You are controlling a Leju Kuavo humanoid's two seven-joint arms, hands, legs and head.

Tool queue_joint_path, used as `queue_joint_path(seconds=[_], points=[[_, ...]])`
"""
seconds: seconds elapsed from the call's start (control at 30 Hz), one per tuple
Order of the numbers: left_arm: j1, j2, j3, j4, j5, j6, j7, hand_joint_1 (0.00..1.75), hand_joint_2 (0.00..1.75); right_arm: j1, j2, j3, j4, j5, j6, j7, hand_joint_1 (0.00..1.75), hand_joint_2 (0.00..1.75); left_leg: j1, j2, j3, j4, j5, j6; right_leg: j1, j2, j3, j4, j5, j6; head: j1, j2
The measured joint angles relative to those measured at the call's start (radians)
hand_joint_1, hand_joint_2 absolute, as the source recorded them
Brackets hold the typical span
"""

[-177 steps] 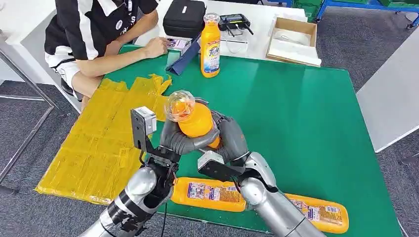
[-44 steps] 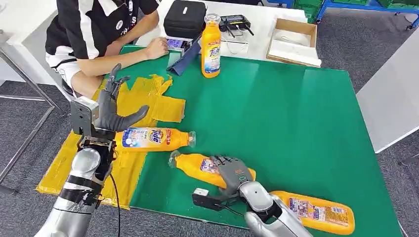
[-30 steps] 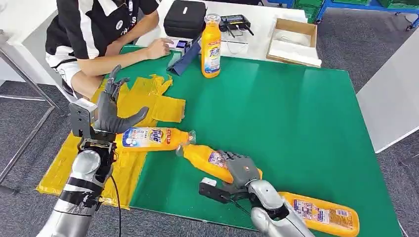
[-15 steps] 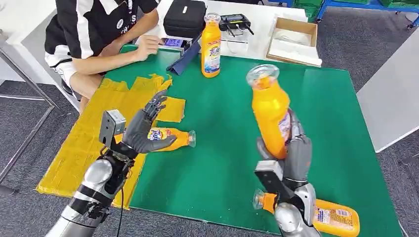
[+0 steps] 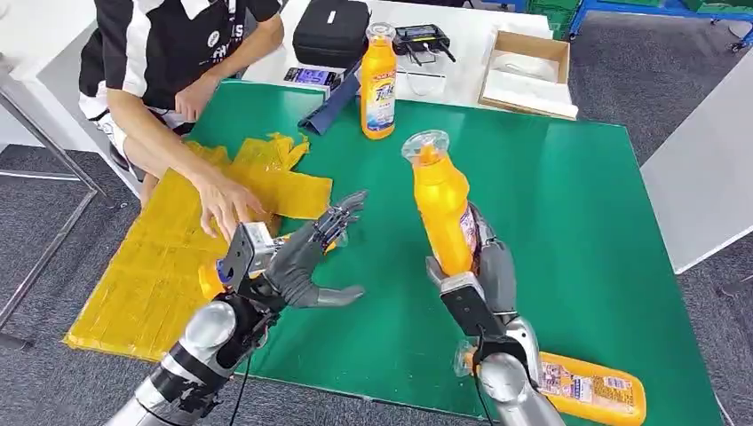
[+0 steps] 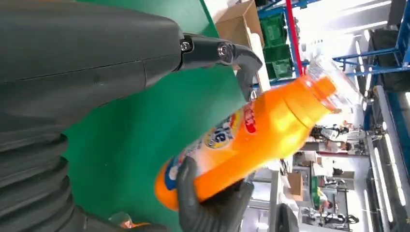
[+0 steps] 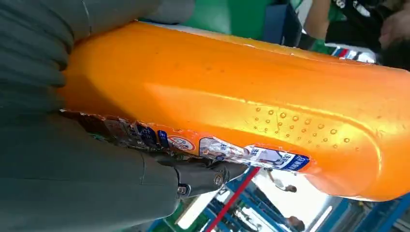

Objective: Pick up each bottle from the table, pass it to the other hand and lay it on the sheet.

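My right hand [image 5: 487, 271] grips an orange bottle [image 5: 441, 209] upright above the middle of the green table [image 5: 550, 195], clear cap up. The right wrist view has the same bottle [image 7: 241, 106] pressed against my right hand [image 7: 53, 145]. My left hand [image 5: 306, 257] is open, fingers spread toward that bottle, a short gap away. In the left wrist view the bottle [image 6: 251, 135] lies just beyond my left hand [image 6: 87, 63]. Another bottle [image 5: 210, 279] lies on the yellow sheet [image 5: 146, 275], mostly hidden behind my left wrist. A third [image 5: 590, 390] lies at the table's front right, and a fourth [image 5: 378, 80] stands at the back.
A person sits at the far left; their hand [image 5: 226, 206] reaches over the yellow sheet close to my left hand. A black case [image 5: 330, 31], a dark folder [image 5: 333, 105] and a cardboard box [image 5: 526, 71] lie beyond the table's back edge.
My right hand carried the upright bottle left toward the table's middle. My left hand left the sheet and swung right toward it. The person's hand came down onto the sheet.
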Motion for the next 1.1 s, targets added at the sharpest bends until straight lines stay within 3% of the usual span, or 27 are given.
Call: queue_joint_path(seconds=[0.2,0.33,0.73,1.1], points=[[-0.002,-0.001,-0.005,0.000,0.001,0.000,-0.002,0.00,1.75,-0.016,-0.001,0.021,0.023,0.022,0.047,0.005,1.75,1.75,0.000,0.000,0.000,0.000,0.000,0.000,0.000,0.000,0.000,0.000,0.000,0.000,0.000,0.000],[-0.023,-0.018,-0.026,0.000,0.041,0.019,-0.002,0.00,1.75,-0.060,0.007,0.108,0.081,0.096,0.087,0.001,1.75,1.75,0.000,0.000,0.000,0.000,0.000,0.000,0.000,0.000,0.000,0.000,0.000,0.000,0.000,0.000],[-0.071,-0.091,-0.048,0.051,0.283,0.158,0.141,0.00,1.75,-0.144,0.027,0.310,0.197,0.353,-0.202,-0.014,1.75,1.75,0.000,0.000,-0.001,0.000,0.000,0.000,0.000,0.000,-0.002,0.000,0.000,0.000,-0.002,0.000],[-0.089,-0.112,-0.072,0.109,0.402,0.182,0.180,0.00,1.75,-0.164,0.032,0.315,0.239,0.460,-0.271,-0.016,1.75,1.75,0.000,0.001,-0.001,0.000,0.000,0.000,0.000,0.001,-0.002,0.000,0.000,0.000,-0.002,0.000]])
